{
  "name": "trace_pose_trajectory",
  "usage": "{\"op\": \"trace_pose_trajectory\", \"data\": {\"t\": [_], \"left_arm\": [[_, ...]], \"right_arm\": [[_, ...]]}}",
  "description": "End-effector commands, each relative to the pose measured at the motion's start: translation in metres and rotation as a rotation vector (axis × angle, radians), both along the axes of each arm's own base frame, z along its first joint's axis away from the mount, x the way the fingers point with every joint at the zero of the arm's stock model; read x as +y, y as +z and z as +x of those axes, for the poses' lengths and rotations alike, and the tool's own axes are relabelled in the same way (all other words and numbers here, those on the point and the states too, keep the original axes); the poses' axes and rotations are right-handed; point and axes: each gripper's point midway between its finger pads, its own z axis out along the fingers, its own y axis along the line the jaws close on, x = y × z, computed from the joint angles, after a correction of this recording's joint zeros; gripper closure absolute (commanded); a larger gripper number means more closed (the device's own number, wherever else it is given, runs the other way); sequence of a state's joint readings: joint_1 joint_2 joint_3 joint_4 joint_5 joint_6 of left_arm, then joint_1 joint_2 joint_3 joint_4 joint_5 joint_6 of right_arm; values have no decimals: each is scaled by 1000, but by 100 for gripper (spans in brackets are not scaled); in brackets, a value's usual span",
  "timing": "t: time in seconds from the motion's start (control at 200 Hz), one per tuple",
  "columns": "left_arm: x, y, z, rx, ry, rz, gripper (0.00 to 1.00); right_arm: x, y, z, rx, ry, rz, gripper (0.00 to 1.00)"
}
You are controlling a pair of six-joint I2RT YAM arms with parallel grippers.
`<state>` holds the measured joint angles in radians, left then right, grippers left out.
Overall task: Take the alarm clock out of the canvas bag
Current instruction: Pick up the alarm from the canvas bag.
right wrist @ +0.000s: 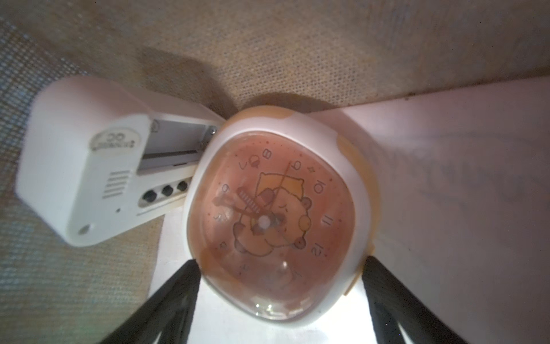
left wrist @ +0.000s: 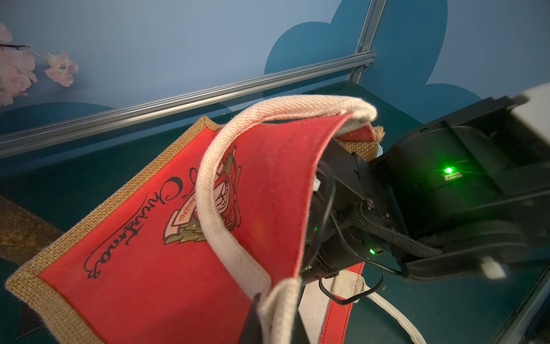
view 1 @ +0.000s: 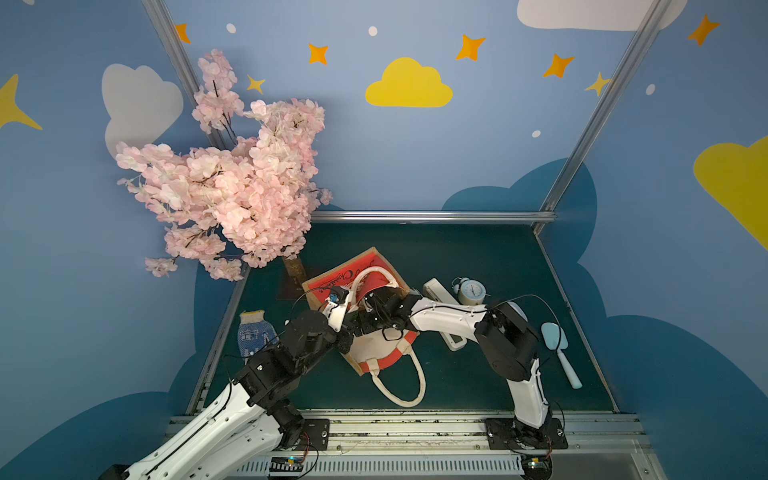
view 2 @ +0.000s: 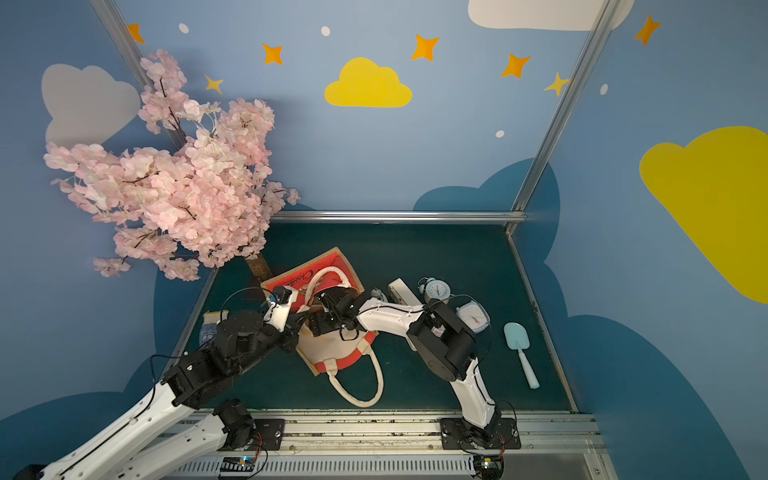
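Note:
The canvas bag (view 1: 358, 266) (view 2: 322, 266) lies on its side on the green table, its red printed face (left wrist: 143, 268) lifted. My left gripper (left wrist: 276, 312) is shut on the cream handle where it meets the bag's rim, holding the mouth apart. The right arm reaches into the mouth, so in both top views its fingers are hidden. Inside, the alarm clock (right wrist: 273, 214), white and rounded with a pink cartoon face, lies on the cream lining. My right gripper (right wrist: 279, 262) is open, one dark finger on either side of the clock's near end.
A white boxy digital clock (right wrist: 89, 178) lies beside the alarm clock inside the bag. On the table to the right are a blue twin-bell clock (view 1: 471, 289), a square white clock (view 2: 473, 318), a white device (view 1: 434, 291) and a blue shovel (view 1: 559, 353). A mitten (view 1: 253, 332) and a blossom tree (view 1: 232, 187) are at the left.

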<state>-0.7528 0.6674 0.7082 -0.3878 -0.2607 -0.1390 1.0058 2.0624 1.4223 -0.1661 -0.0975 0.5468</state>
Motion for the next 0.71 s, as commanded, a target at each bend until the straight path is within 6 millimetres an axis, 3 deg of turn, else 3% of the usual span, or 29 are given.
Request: {"op": "trace_pose_trajectory", "data": {"t": [0.0,0.105,0.325,0.601,0.701], "left_arm": [[-8,8,-8,-18,-62,-29,90],[-7,8,-8,-17,-61,-18,90],[-6,8,-7,-22,-57,-10,90],[-4,9,-7,-24,-48,-6,89],[-5,9,-7,-24,-54,-7,89]], "right_arm": [[-2,-5,5,88,-16,77,15],[-10,-1,9,59,-24,50,15],[-52,-6,20,8,-102,-125,15],[-81,6,29,-43,-212,-168,16],[-82,8,31,-42,-241,-153,16]]}}
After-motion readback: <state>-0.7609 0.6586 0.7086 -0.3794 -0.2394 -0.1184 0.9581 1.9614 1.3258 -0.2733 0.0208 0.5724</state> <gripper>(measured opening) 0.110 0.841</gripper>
